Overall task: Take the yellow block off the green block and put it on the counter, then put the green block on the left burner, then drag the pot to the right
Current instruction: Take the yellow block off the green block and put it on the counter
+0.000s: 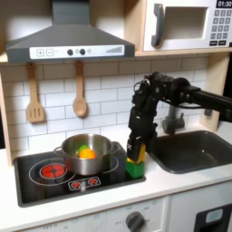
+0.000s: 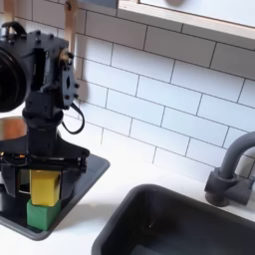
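The yellow block (image 2: 42, 186) rests on top of the green block (image 2: 41, 215), at the stovetop's front corner beside the sink. In the first exterior view the stacked yellow block (image 1: 134, 161) and green block (image 1: 135, 171) stand just right of the pot (image 1: 86, 156). The pot is silver, sits to the right of the red burner and holds orange and green toy food. My gripper (image 1: 136, 152) has come straight down over the stack. In the second exterior view my gripper (image 2: 42, 182) has a finger on each side of the yellow block. Whether the fingers press on it is unclear. White counter (image 1: 168, 186) runs along the front.
The black stovetop (image 1: 36, 186) carries a left burner (image 1: 53, 169) with nothing on it. A dark sink (image 1: 195, 151) with a grey faucet (image 2: 234, 174) lies right of the blocks. Wooden utensils (image 1: 80, 95) hang on the tiled wall behind, and knobs line the stove front.
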`<state>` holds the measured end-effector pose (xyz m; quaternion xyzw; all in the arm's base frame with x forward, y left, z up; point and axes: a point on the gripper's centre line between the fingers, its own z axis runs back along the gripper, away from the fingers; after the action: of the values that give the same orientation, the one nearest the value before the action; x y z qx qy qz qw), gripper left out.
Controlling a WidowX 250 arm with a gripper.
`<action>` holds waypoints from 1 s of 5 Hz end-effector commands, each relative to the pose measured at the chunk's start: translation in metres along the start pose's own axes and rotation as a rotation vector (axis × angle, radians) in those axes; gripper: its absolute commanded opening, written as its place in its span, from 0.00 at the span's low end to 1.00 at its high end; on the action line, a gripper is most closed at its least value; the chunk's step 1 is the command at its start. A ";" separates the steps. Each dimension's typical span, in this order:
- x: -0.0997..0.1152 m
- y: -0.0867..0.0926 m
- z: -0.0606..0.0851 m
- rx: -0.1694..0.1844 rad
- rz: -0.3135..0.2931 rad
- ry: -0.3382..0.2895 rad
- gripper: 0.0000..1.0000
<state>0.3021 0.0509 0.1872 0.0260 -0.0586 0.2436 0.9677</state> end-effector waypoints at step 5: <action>-0.001 0.008 -0.002 -0.021 0.009 0.015 0.00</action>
<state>0.2993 0.0575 0.1850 0.0133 -0.0534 0.2463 0.9676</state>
